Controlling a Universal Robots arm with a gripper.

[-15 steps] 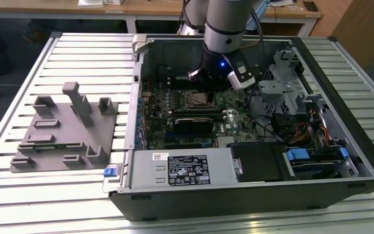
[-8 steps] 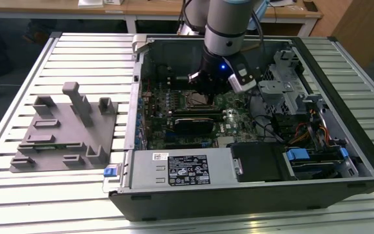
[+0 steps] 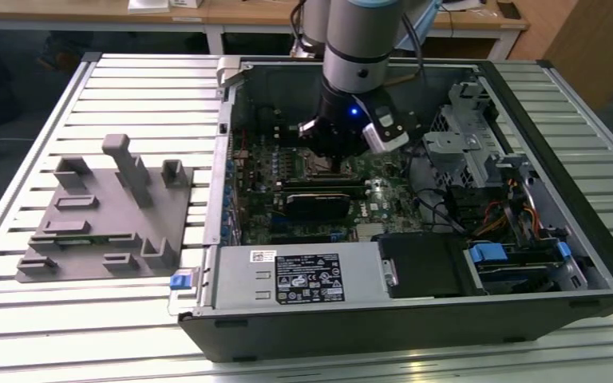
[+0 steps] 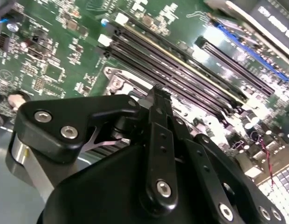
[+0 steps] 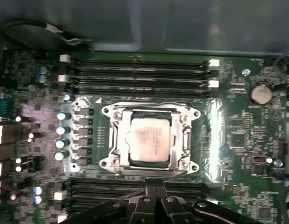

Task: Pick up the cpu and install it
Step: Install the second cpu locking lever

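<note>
We see a robotics lab: an opened computer case (image 3: 413,263) on a slatted aluminium table (image 3: 93,335), wooden desks (image 3: 243,17) behind.

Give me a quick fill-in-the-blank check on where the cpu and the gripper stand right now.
1. In the first wrist view, the cpu lies inside the metal-framed ____ on the motherboard.
2. The gripper has its fingers closed together and holds ____.
3. In the exterior view, the arm reaches down into the open computer ____.
4. The grey fixture block sits on the table at the exterior view's ____ of the case.

Missing words: socket; nothing; case; left
</note>
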